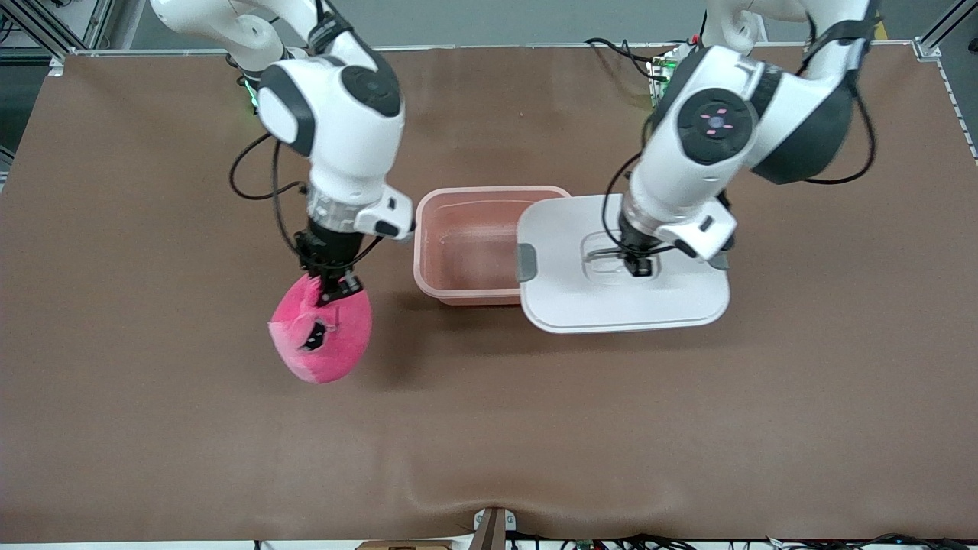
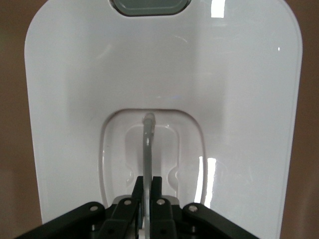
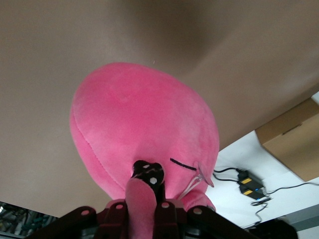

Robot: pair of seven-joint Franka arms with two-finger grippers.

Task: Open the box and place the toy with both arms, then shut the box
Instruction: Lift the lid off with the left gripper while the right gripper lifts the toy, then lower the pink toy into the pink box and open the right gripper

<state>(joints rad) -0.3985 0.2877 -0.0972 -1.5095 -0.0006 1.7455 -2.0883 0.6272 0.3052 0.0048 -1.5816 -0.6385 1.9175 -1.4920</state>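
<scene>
Box (image 1: 466,244) open mid-table, pale pink tub empty. White lid (image 1: 623,294) off, shifted toward the left arm's end, its one edge overlapping the tub rim. Left gripper (image 1: 638,263) at lid centre, jaws clamped on the grey handle (image 2: 147,149). Right gripper (image 1: 332,286) has jaws pinched on a fold of the pink toy (image 1: 325,336), which looks lifted off the brown table (image 1: 535,428), at roughly 8 o'clock from the tub. Done: opening, toy pickup. Left: carry toy over tub, drop it in, swing lid back, close.
</scene>
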